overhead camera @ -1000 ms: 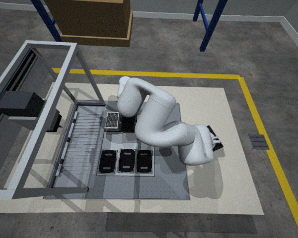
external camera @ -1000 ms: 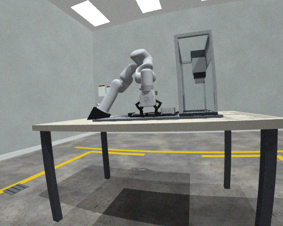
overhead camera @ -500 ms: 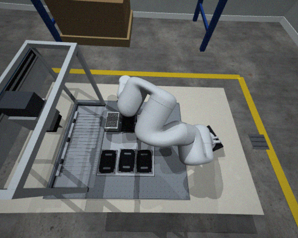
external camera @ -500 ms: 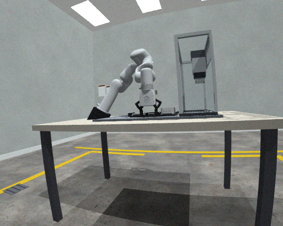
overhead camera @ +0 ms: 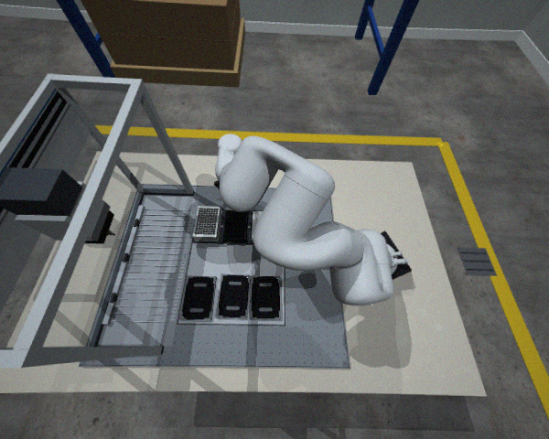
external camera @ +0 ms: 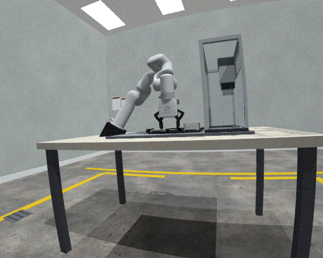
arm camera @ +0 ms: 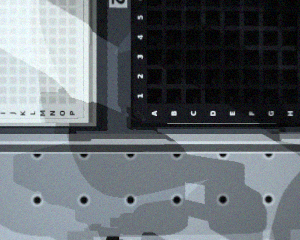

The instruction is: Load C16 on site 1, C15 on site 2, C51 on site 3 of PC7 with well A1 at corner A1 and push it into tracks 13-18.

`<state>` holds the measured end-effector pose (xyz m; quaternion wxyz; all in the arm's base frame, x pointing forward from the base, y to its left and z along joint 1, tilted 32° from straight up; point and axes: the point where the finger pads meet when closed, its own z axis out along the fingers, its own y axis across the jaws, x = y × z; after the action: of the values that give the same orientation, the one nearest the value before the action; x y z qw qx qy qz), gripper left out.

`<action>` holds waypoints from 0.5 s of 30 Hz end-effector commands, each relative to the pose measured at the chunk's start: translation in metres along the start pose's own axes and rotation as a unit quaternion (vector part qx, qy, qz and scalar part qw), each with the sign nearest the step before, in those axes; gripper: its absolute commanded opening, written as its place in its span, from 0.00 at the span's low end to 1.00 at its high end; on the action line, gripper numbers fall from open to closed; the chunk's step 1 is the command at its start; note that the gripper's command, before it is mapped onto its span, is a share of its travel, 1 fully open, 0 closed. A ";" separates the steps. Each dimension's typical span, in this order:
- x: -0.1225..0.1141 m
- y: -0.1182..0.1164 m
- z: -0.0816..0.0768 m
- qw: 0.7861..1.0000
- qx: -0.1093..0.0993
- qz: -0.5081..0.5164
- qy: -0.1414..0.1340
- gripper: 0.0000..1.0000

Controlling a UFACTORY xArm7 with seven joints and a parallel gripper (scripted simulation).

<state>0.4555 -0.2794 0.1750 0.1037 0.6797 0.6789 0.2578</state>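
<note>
Grey plain walls (external camera: 44,69), pale skirting at the foot. Mottled concrete floor (external camera: 183,194) with yellow line markings (overhead camera: 478,221). Two bright ceiling panels (external camera: 103,15). Cream-topped table (external camera: 267,137) on dark legs. Blue rack uprights (overhead camera: 388,45) and a brown crate (overhead camera: 170,37) behind. Small floor grate (overhead camera: 476,261).

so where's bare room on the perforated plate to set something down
Bare patches: the strip between the plate carrier and the three nests, and the wide stretch below the nests. It is crowded around the open gripper, beside the white 384-well plate.
</note>
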 end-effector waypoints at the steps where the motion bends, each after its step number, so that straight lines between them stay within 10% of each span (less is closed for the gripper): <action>1: -0.001 0.001 -0.012 1.000 -0.001 0.000 -0.002 1.00; 15: -0.001 0.001 -0.032 1.000 -0.001 0.000 -0.001 1.00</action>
<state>0.4448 -0.2839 0.1934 0.1037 0.6797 0.6789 0.2578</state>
